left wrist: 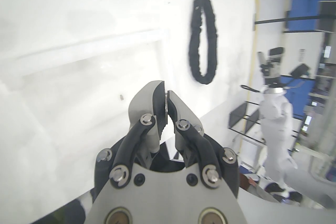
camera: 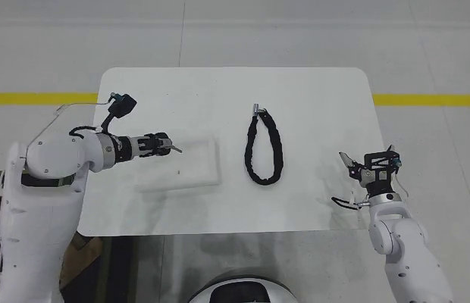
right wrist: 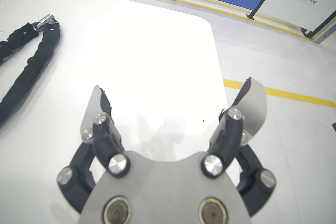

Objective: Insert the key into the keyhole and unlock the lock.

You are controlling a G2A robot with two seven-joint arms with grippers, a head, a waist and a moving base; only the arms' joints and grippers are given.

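Over the tray, left gripper pinches the thin key; right gripper gapes; chain lock looks floppy, so steady its barrel.

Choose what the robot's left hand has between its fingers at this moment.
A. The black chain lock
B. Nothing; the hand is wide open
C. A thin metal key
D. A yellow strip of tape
C: in the left wrist view the left hand is shut on a thin metal key, while the chain lock lies apart from it on the table.
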